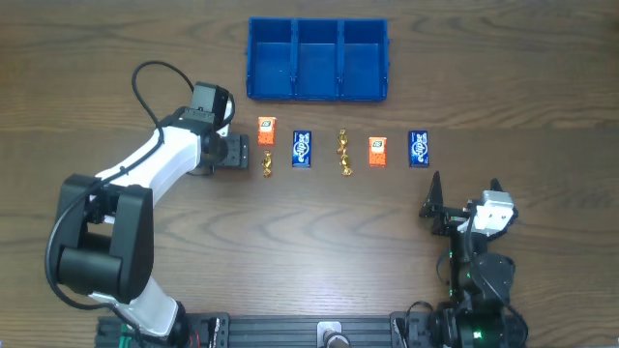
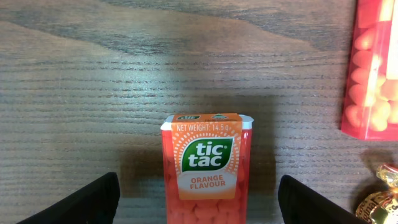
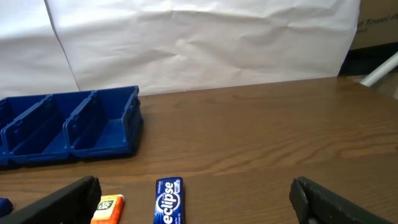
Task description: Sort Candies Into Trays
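The left gripper (image 2: 199,202) stands spread wide at the left end of the row of candies (image 1: 343,153); an orange mint box (image 2: 205,155) lies on the table (image 2: 93,74) between its fingers, apparently untouched; the blue three-compartment tray (image 1: 318,92) sits far centre; the right gripper (image 1: 462,196) is released and holds nothing at near right, well apart from the candies.

Blue three-compartment tray (image 1: 317,92) at far centre. Nearer, row left to right: left orange box (image 1: 266,130), left gold candies (image 1: 268,165), left blue pack (image 1: 302,148), middle gold candies (image 1: 343,155), right orange box (image 1: 377,151), right blue pack (image 1: 419,148). Boxes and packs lie flat.
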